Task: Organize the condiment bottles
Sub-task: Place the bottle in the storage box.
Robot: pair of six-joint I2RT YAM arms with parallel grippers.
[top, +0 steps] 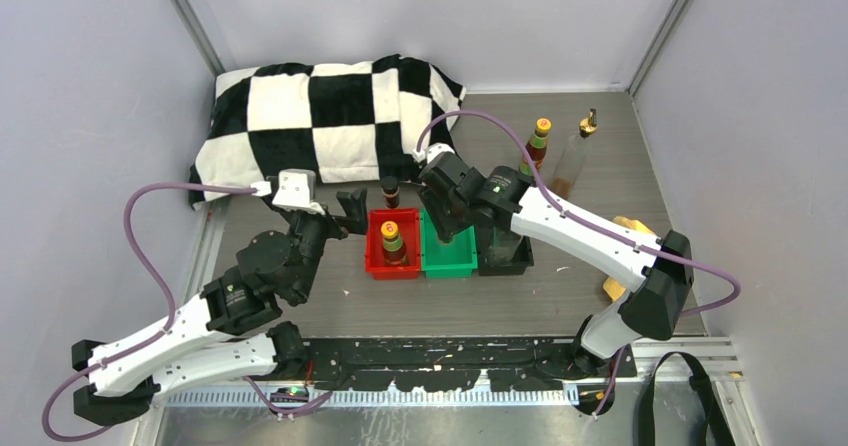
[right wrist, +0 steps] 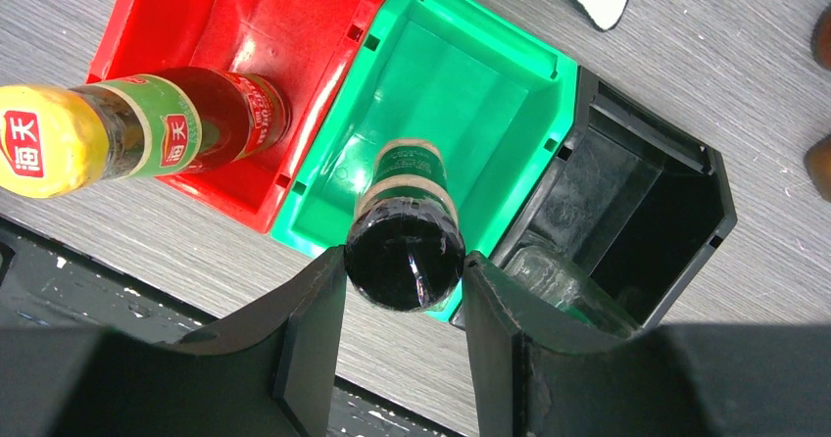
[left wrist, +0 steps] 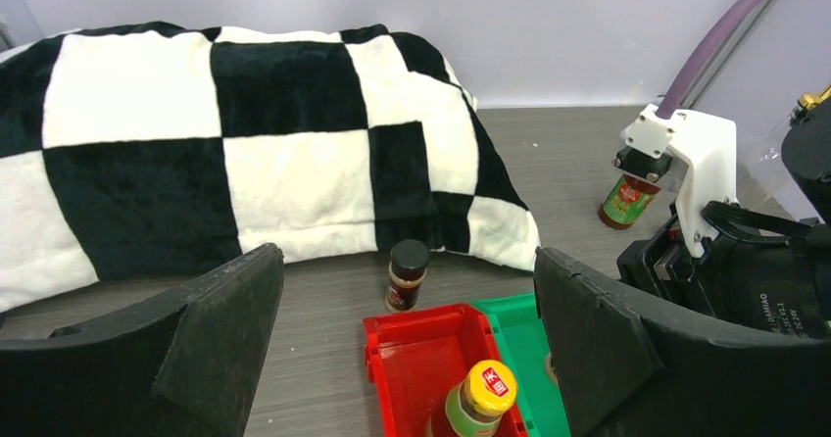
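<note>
My right gripper [top: 447, 228] [right wrist: 404, 263] is shut on the cap of a short dark black-capped bottle [right wrist: 404, 212], whose base stands in the green tray [top: 447, 259]. My left gripper [top: 352, 213] [left wrist: 407, 259] is open and empty, left of the red tray [top: 377, 256]. A yellow-capped bottle [top: 391, 238] [left wrist: 480, 398] stands in the red tray. The second black-capped bottle [top: 389, 191] [left wrist: 407, 273] stands on the table just behind that tray. Clear glass [right wrist: 549, 278] shows in the black tray [top: 520, 256]. Another yellow-capped bottle [top: 538, 144] and a gold-topped clear bottle [top: 575, 156] stand at the back right.
A black-and-white checkered cloth [top: 330, 116] lies across the back left of the table. A yellow object [top: 625, 228] lies at the right, partly behind my right arm. Grey walls close in the left, back and right sides.
</note>
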